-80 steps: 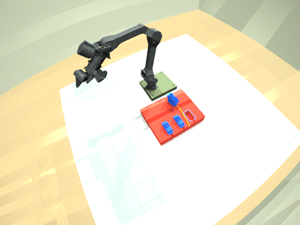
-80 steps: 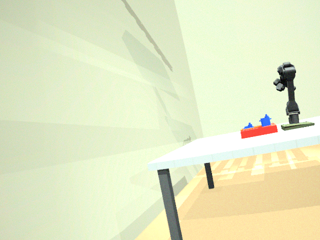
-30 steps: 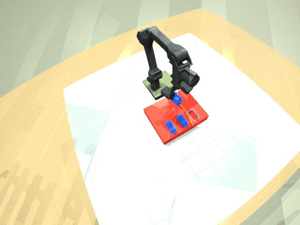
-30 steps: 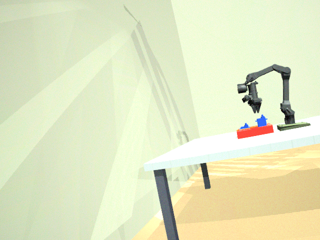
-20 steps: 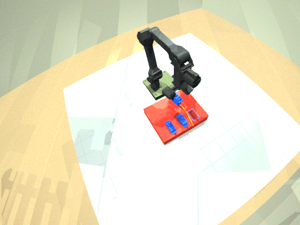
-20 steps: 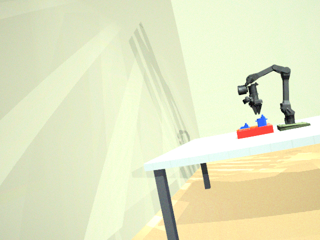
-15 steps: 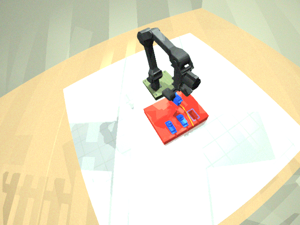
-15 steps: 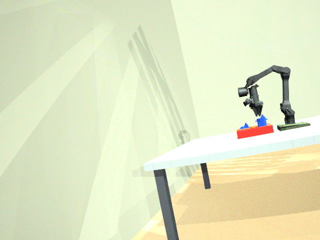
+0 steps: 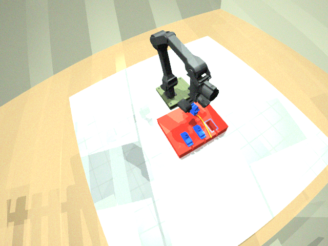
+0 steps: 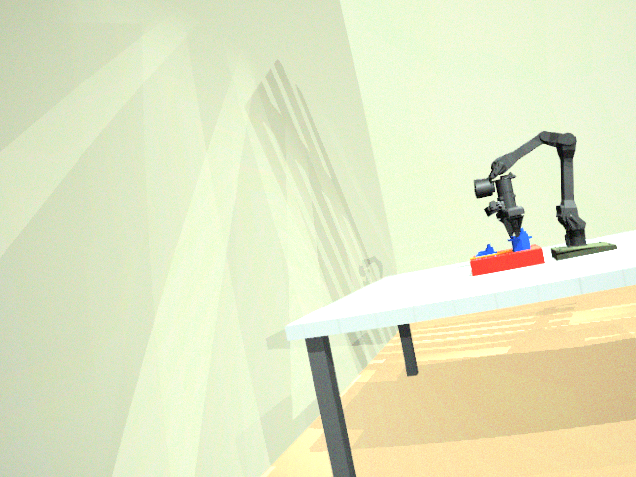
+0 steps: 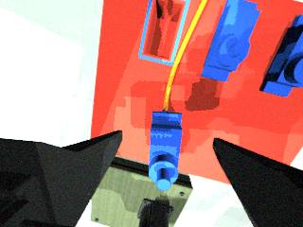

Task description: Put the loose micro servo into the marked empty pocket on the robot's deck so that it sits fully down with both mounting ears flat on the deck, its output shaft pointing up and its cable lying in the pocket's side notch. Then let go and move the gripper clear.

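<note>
The loose blue micro servo [image 11: 165, 148] stands upright on the red deck [image 11: 208, 90] near its edge by the arm's base, shaft up; it also shows in the top view [image 9: 195, 108] and the exterior view [image 10: 520, 239]. Its yellow cable [image 11: 182, 49] runs across the deck past the marked empty pocket [image 11: 164, 29], which has a light-blue outline [image 9: 211, 125]. My gripper [image 11: 166, 138] is open, just above the servo, with one finger on each side and not touching it; it also shows in the top view [image 9: 191, 107].
Two other blue servos [image 11: 231, 40] [image 11: 286, 61] sit seated in the deck beside the marked pocket. The arm's green base plate [image 9: 175, 94] lies just behind the deck. The deck rests on a white table top.
</note>
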### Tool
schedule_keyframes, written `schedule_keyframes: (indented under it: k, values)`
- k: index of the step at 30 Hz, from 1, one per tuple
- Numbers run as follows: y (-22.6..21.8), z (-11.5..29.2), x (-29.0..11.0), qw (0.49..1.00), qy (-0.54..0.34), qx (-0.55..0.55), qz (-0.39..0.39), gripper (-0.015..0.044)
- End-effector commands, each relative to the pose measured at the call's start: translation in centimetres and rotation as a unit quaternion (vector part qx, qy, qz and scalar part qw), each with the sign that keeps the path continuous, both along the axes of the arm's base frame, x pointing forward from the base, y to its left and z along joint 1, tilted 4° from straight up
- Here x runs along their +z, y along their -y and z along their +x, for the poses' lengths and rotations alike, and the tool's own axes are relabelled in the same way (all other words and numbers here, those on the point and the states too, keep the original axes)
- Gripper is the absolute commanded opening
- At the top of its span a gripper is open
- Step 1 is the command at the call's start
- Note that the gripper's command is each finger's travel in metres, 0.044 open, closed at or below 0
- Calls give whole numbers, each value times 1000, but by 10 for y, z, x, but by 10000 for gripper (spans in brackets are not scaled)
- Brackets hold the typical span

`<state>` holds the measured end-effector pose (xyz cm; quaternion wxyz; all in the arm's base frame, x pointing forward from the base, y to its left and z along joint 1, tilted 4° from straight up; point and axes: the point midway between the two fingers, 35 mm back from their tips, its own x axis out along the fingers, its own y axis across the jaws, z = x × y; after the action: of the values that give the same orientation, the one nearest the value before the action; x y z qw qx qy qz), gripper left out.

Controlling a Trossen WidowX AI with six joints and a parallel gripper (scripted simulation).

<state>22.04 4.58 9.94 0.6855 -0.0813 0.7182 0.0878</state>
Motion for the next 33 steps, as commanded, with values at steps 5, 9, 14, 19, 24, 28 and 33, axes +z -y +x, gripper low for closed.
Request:
schedule_keyframes:
  k: [5, 9, 14, 19, 24, 28, 33]
  values:
    - [0, -2, -7, 1000, -3, -1, 1, 335]
    - [0, -2, -7, 1000, -3, -1, 1, 230]
    - [0, -2, -7, 1000, -3, -1, 1, 99]
    - [0, -2, -7, 1000, -3, -1, 1, 65]
    - [0, -1, 3, 1000, -3, -1, 1, 0]
    - [1, -5, 19, 1000, -3, -1, 1, 0]
    - [2, -9, 23, 1000, -4, -1, 1, 0]
